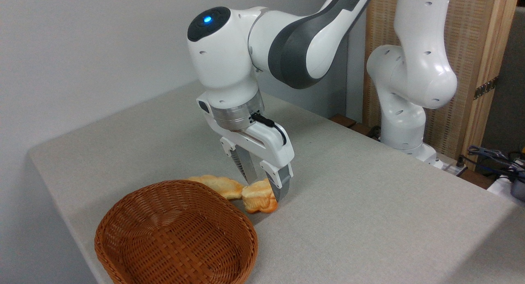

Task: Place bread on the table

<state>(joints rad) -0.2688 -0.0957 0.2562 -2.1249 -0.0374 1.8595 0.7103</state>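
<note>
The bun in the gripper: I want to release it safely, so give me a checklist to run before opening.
1. Bun between the fingers of the gripper: ok.
2. Bun outside the wicker basket: ok.
3. Bun resting on the table: cannot tell, it looks at cloth level.
4. Bun apart from the leaf-shaped pastry: not ok, they look touching.
5. Bun away from the table edge: ok.

The gripper [265,181] is low over the table [369,202], its fingers either side of the bread [258,201], which rests on the cloth just beside a flat pastry [217,186] and near the basket [176,235]
</note>
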